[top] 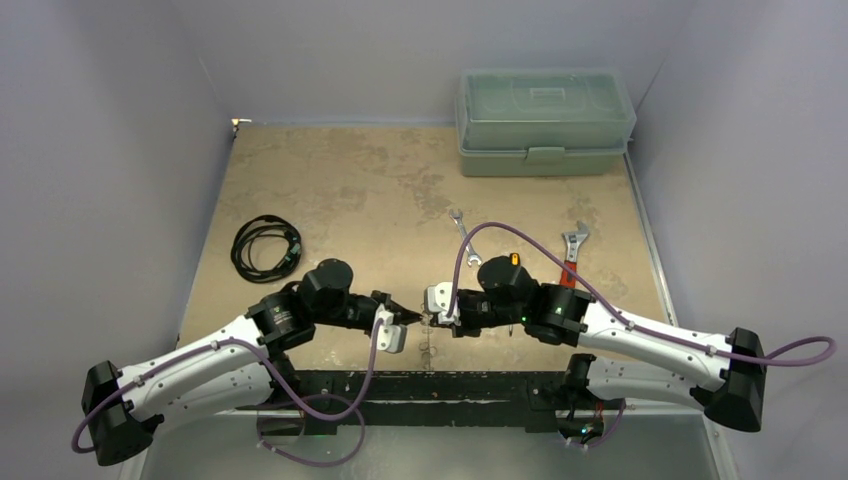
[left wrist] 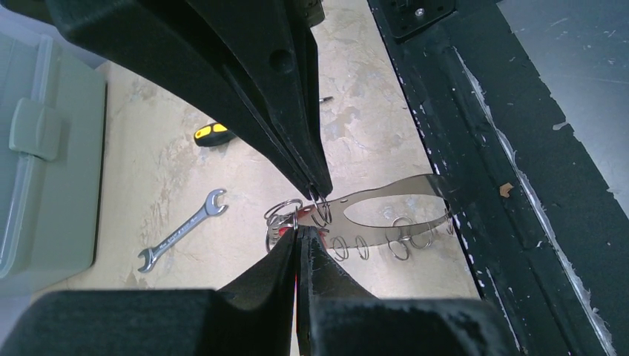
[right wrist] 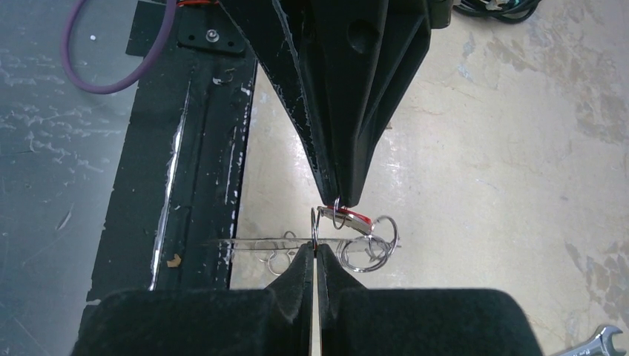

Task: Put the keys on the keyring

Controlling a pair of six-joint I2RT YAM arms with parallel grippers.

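Keyring (left wrist: 415, 185) is held off the table (left wrist: 222, 170), sticking out sideways from where the two hands meet, with small wire loops dangling along its edge. Right hand (left wrist: 320, 191) is clenched on the keyring's near end. Left hand (left wrist: 299, 233) is clenched too, tip to tip with the right, pinching the keys (left wrist: 282, 226) by the red tag. Spanner (left wrist: 182, 230) lies flat on the table beyond the left hand, well apart from it.

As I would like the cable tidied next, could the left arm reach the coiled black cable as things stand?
Probably yes: the coiled black cable lies on bare table near the left arm, with nothing between. But the left tool seems shut on the keys' red tag and must release first.
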